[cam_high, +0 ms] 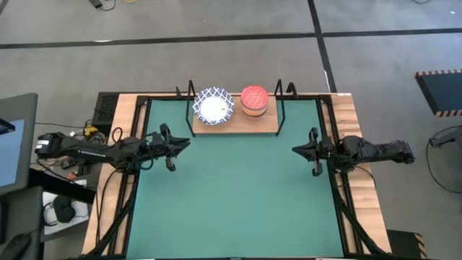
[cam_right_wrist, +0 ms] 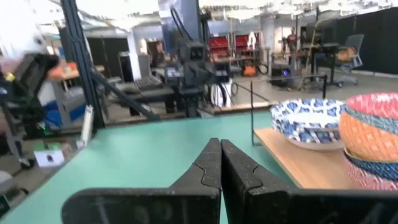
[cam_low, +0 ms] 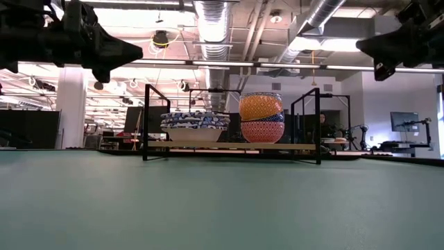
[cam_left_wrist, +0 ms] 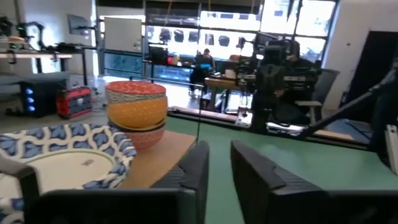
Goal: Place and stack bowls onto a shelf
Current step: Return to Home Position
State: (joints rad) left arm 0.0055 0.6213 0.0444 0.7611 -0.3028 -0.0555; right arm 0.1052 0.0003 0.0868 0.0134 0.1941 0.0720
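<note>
Hovering empty: left gripper [cam_high: 183,142] narrowly parted, right gripper [cam_high: 297,149] pinched closed. Ahead of both, stacked round patterned bowls [cam_high: 254,100] on light wooden shelf [cam_high: 234,125] look brittle and slick; best pinched at the rims.

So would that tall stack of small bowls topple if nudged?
Probably top-heavy: the stack of small bowls stands taller than the white bowls beside it on the shelf. They look rigid and glazed, so likely slippery and breakable. A sideways push might shift upper bowls.

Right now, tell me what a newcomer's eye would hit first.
Two stacks of bowls on the shelf at the green mat's far edge: white-and-blue stack on the left, colourful stack on the right. The left tool, open, and right tool, shut, hang empty either side.
</note>
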